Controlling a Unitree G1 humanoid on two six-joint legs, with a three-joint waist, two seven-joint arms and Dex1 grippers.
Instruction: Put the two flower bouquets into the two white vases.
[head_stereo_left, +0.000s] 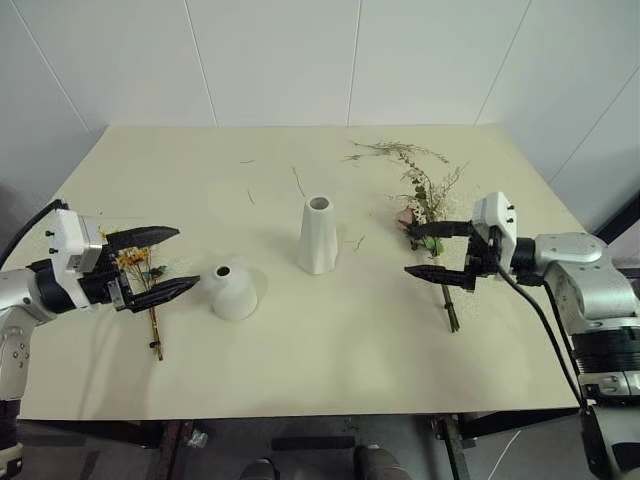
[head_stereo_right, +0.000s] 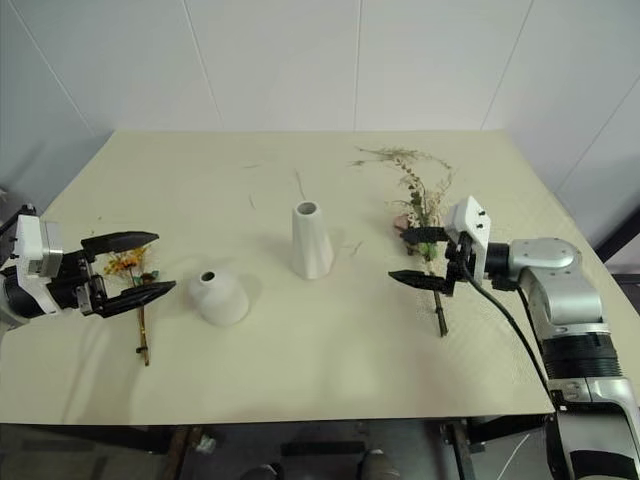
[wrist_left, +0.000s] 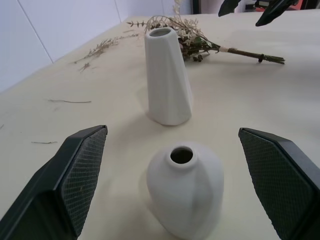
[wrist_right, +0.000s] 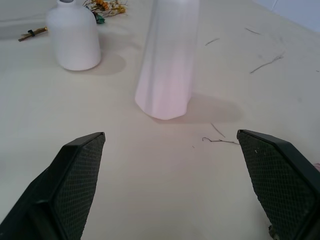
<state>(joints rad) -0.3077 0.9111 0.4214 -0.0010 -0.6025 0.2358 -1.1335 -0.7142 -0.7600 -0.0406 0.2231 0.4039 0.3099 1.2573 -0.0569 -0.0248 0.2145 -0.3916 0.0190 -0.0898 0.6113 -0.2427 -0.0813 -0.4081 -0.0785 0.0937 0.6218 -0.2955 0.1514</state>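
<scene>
- A pale cream desk (head_stereo_left: 330, 350) is seen across the head views, its surface matte and plain.
- Loose dried stem bits (head_stereo_left: 297, 181) are scattered on the desk toward 12 o'clock of its middle; a shorter bit (head_stereo_left: 251, 198) lies just beside them at 8 o'clock, and another small piece (head_stereo_left: 246, 161) lies farther back.
- A thin curled twig fragment (wrist_right: 220, 141) is seen on the desk in the right wrist view.
- White wall panels (head_stereo_left: 280, 60) with faint vertical seams are seen behind the desk's far edge.
- A dark floor (head_stereo_left: 320, 445) is visible below the desk's near edge.
</scene>
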